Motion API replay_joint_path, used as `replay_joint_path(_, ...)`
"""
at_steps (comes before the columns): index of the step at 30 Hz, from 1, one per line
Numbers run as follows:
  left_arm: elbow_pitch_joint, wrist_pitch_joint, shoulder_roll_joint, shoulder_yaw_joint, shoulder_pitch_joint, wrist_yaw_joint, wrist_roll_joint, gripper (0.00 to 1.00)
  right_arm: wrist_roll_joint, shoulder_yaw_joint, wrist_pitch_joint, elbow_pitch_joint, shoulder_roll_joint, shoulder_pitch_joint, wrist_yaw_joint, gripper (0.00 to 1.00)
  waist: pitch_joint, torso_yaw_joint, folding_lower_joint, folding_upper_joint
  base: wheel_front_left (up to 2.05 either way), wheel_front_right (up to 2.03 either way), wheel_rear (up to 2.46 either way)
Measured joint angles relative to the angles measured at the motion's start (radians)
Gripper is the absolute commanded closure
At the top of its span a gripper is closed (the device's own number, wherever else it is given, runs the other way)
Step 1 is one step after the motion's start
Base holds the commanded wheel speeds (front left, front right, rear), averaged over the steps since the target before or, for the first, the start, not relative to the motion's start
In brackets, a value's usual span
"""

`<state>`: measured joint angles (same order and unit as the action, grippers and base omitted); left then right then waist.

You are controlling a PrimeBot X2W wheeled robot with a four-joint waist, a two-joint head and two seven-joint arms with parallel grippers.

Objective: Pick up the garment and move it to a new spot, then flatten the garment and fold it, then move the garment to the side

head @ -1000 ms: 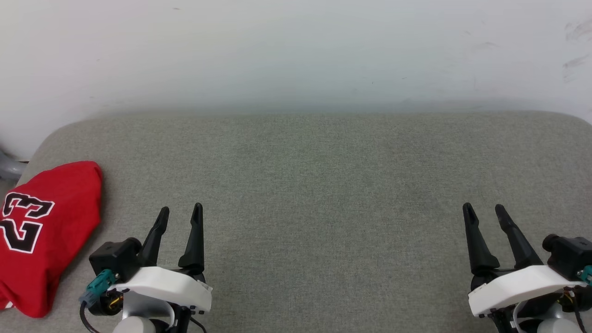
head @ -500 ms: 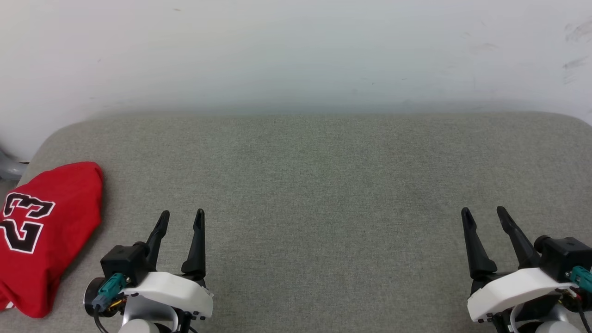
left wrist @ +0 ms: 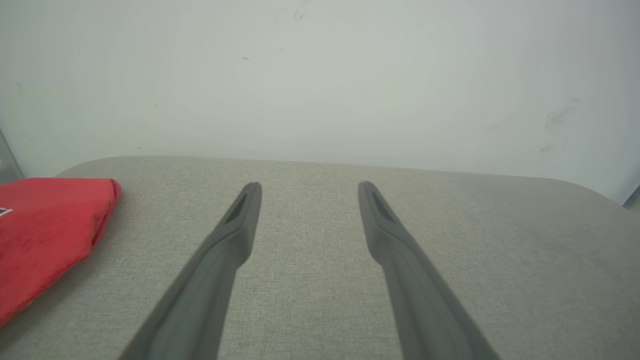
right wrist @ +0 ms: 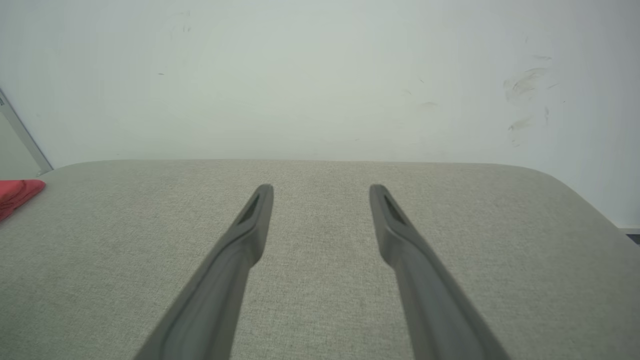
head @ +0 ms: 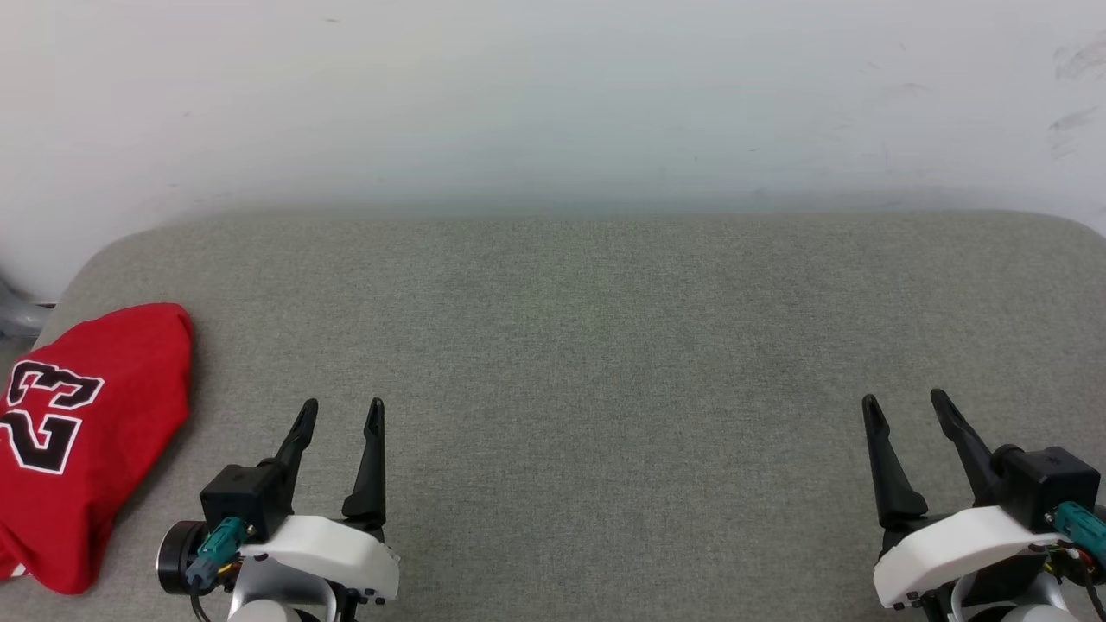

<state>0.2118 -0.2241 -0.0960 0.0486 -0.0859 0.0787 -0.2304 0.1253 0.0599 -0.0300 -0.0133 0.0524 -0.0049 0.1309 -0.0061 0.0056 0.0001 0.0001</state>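
Observation:
The garment (head: 82, 441), red with a black white-outlined "23", lies folded at the far left edge of the grey padded surface (head: 587, 345). In the left wrist view the garment (left wrist: 45, 235) is a flat red bundle at the left. A small red corner of the garment (right wrist: 17, 195) sits at the left edge of the right wrist view. My left gripper (head: 344, 404) is open and empty at the lower left, to the right of the garment and apart from it. My right gripper (head: 903, 399) is open and empty at the lower right.
A white wall (head: 553, 95) rises behind the padded surface, with scuff marks at its right. A grey object (head: 13, 315) pokes in beyond the surface's far left corner. The surface has rounded back corners.
Both grippers have drawn back a little toward the bottom of the head view. The garment has stayed where it was.

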Motion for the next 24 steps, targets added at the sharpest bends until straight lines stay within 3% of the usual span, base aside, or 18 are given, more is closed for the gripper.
replay_joint_path(13, 0.033, -0.025, 0.017, -0.026, -0.012, 0.020, 0.066, 0.00, -0.032, 0.001, -0.001, 0.016, 0.000, 0.010, 0.000, 0.00, -0.003, 0.013, 0.0000, 0.0000, 0.00, 0.00, 0.00)
replay_joint_path(24, 0.051, -0.038, 0.029, -0.051, -0.028, 0.036, 0.104, 0.00, -0.061, -0.006, -0.011, 0.028, -0.001, 0.015, 0.000, 0.00, -0.005, 0.099, 0.0000, 0.0000, 0.00, 0.00, 0.00)
